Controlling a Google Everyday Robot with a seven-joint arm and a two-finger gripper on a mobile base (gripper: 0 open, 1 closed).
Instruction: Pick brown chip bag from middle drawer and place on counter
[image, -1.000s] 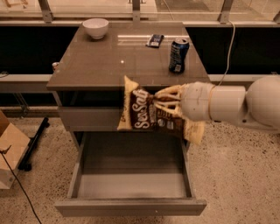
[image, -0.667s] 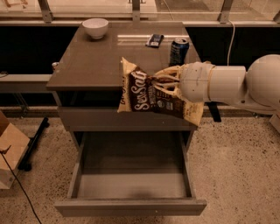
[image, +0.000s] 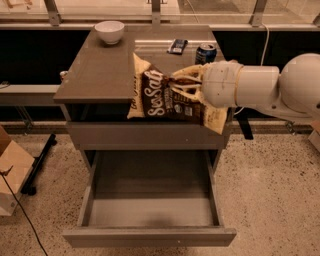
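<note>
The brown chip bag (image: 165, 97) with white "Sea Salt" lettering hangs in the air over the front edge of the counter (image: 100, 70). My gripper (image: 184, 86) comes in from the right and is shut on the bag's middle, its cream fingers (image: 186, 76) wrapped over it. The middle drawer (image: 150, 210) stands pulled out below, its floor bare.
On the counter stand a white bowl (image: 109, 31) at the back left, a small dark packet (image: 177, 46) at the back middle and a blue can (image: 205, 52) just behind my gripper. A cardboard box (image: 11, 170) sits on the floor at left.
My gripper has lifted the bag up and back, from in front of the upper drawer front to the level of the counter's front edge.
</note>
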